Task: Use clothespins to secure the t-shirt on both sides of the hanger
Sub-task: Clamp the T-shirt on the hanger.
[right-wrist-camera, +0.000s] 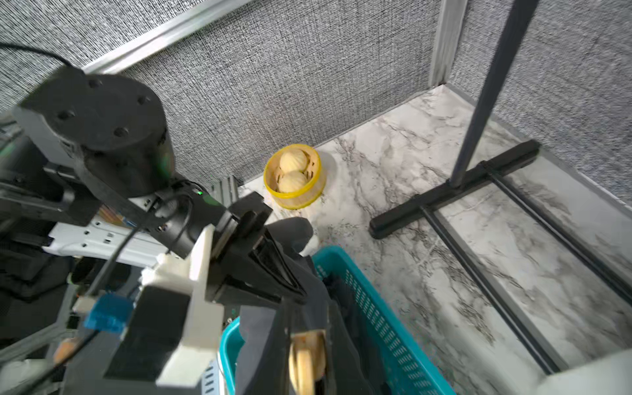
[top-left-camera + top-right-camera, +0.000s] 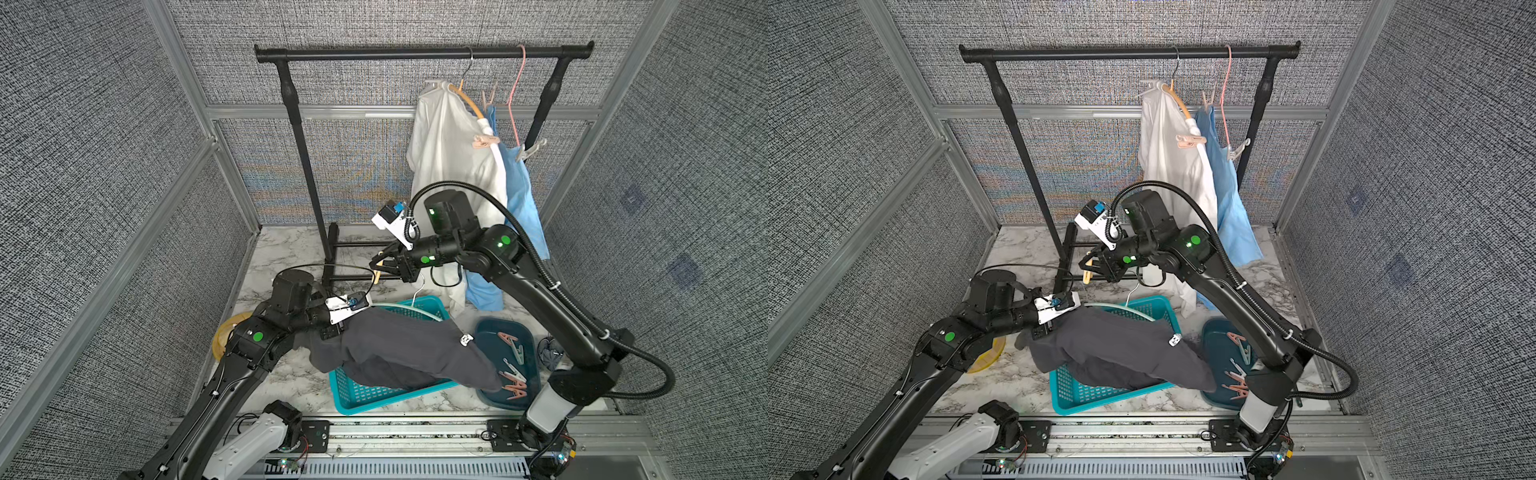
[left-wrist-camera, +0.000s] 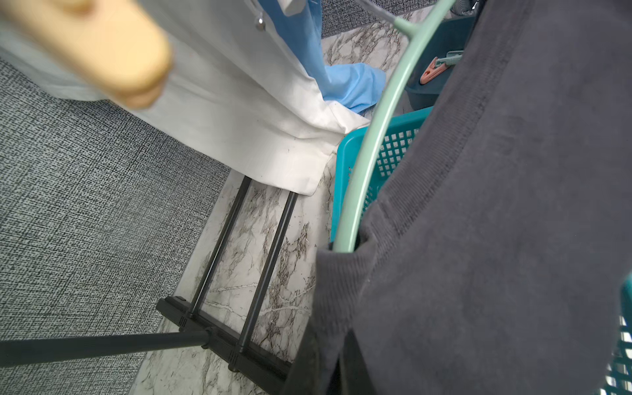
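A dark grey t-shirt (image 2: 399,345) drapes over a mint-green hanger (image 2: 419,309) above the teal basket (image 2: 361,397). My left gripper (image 1: 294,290) is shut on the shirt's left shoulder, its fingertips buried in fabric. One white clothespin (image 2: 466,340) sits on the shirt's right shoulder. My right gripper (image 2: 376,268) hovers above and behind the left shoulder, shut on a beige clothespin (image 2: 377,277). That clothespin (image 3: 113,51) shows blurred in the left wrist view, above the hanger (image 3: 372,136). Several loose clothespins (image 2: 513,374) lie in a dark teal tray (image 2: 490,332) at the right.
A black clothes rack (image 2: 415,53) stands at the back, its foot (image 2: 332,249) just behind my right gripper. A white shirt (image 2: 449,158) and a blue shirt (image 2: 519,195) hang pinned on its right half. A yellow steamer basket (image 1: 294,181) sits at the left wall.
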